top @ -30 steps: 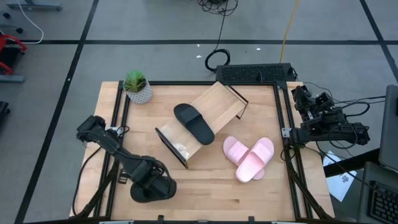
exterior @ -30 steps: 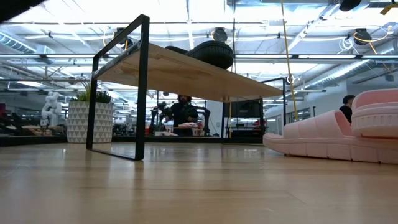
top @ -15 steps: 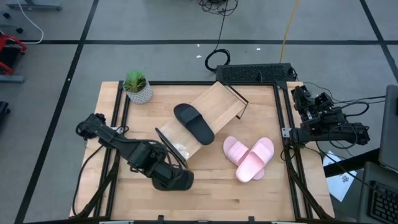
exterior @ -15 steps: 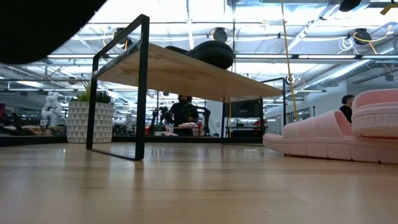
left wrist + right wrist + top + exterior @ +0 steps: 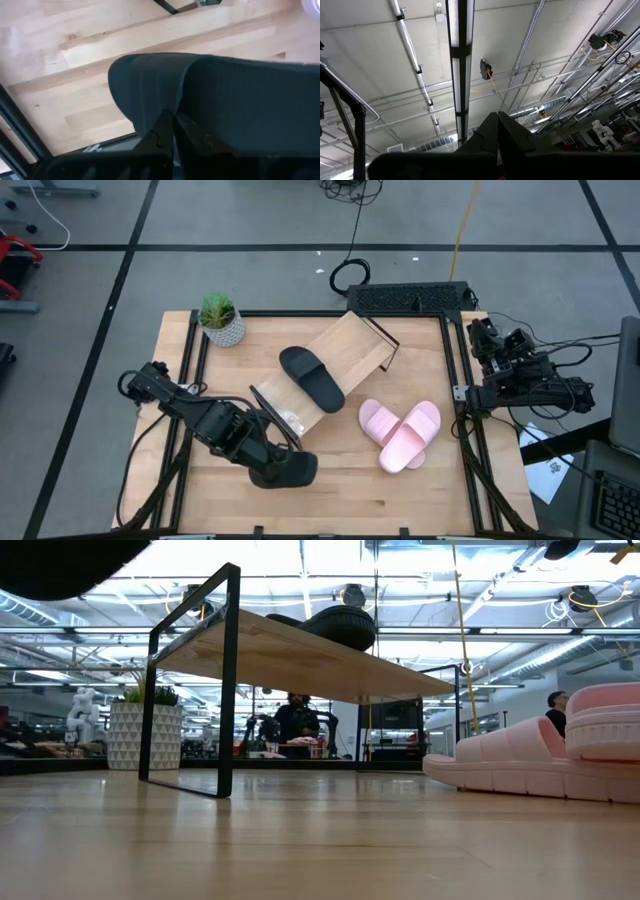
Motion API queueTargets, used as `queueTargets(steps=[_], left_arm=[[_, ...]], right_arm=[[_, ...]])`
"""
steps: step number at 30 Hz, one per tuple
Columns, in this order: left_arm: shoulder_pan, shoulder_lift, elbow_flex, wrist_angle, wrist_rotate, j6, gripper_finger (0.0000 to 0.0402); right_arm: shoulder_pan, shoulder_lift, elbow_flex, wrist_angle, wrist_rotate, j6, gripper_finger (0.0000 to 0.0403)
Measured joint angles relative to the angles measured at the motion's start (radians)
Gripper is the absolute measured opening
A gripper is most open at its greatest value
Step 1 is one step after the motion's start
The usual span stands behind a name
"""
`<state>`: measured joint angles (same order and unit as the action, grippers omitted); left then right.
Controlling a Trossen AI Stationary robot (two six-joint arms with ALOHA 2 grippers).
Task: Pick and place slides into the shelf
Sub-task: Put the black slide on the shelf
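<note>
The left claw [image 5: 268, 470] grips a black slide [image 5: 287, 470], carried just beside the shelf [image 5: 345, 352].

Both arms, the left arm [image 5: 205, 420] and the right arm [image 5: 520, 375], are showing dark, bulky jointed housings, with black cables trailing alongside them.

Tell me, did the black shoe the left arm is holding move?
Yes. The black slide in the left gripper moved right along the table's front, toward the shelf.
</note>
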<state>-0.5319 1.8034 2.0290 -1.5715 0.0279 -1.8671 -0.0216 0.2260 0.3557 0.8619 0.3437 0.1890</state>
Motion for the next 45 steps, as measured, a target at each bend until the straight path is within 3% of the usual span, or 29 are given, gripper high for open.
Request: queueTargets(steps=[9, 21, 28, 45], left_arm=[[0.004, 0.0, 0.022, 0.0, -0.009, 0.03, 0.0], [0.082, 0.0, 0.119, 0.001, -0.09, 0.189, 0.0], [0.14, 0.0, 0.194, 0.0, -0.124, 0.302, 0.0], [0.348, -0.013, 0.324, 0.001, -0.189, 0.659, 0.0]], right_arm=[[0.0, 0.013, 0.0, -0.107, 0.0, 0.08, 0.0], [0.0, 0.179, -0.001, -0.087, -0.008, 0.264, 0.0], [0.0, 0.21, 0.0, 0.008, -0.061, 0.269, 0.0], [0.0, 0.208, 0.0, 0.002, -0.062, 0.267, 0.0]])
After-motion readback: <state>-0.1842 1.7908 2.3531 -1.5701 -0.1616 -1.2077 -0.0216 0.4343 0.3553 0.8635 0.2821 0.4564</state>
